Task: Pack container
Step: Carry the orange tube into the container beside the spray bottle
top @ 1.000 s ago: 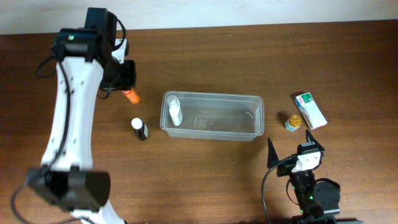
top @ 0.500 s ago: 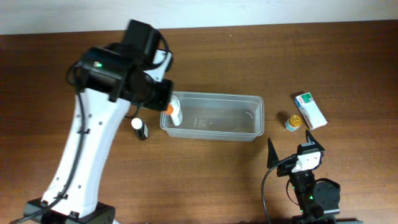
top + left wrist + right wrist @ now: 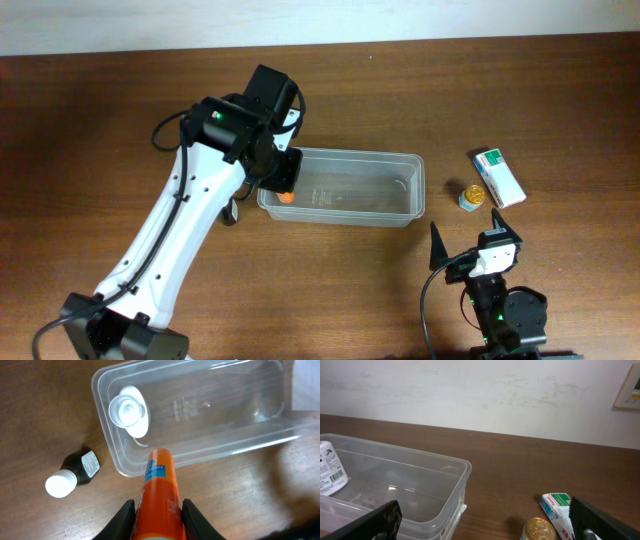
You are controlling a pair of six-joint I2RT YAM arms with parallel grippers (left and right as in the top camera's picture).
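far left: small dark bottle [image 3: 75, 472] with a white cap stood upright on the tabletop [image 3: 400, 90], just outside the container's left end. not packed.

next: left fingers [image 3: 197, 520] were clenched on an orange tube [image 3: 161, 495] with a blue label, one finger on each side of it. the tube's tip hung over the left end of the container [image 3: 345, 153], about at the near wall. in the wrist view it looked above the rim, not resting on anything, and not yet released.

inside the container, left end: one white bottle [image 3: 129, 411], cap up, close to the left wall. that was the only item in there. the rest of the tub, middle through right end, was bare clear plastic.

container itself sat mid-tabletop, long axis left-right, upright.

right of it, apart from the right wall: a small gold-lidded jar [image 3: 471, 196], and touching or just beside that on its far-right side, a green-and-white carton [image 3: 498, 177]. both on the tabletop, untouched.

near right: right fingers [image 3: 380, 520] were spread wide and gripped nothing, parked near the tabletop's near edge, facing the container and jar.

my read on progress: one item in, one over the tub about to go in, three out (dark bottle, jar, carton), assuming all of them belong in. well under half done. plenty of room in the tub.
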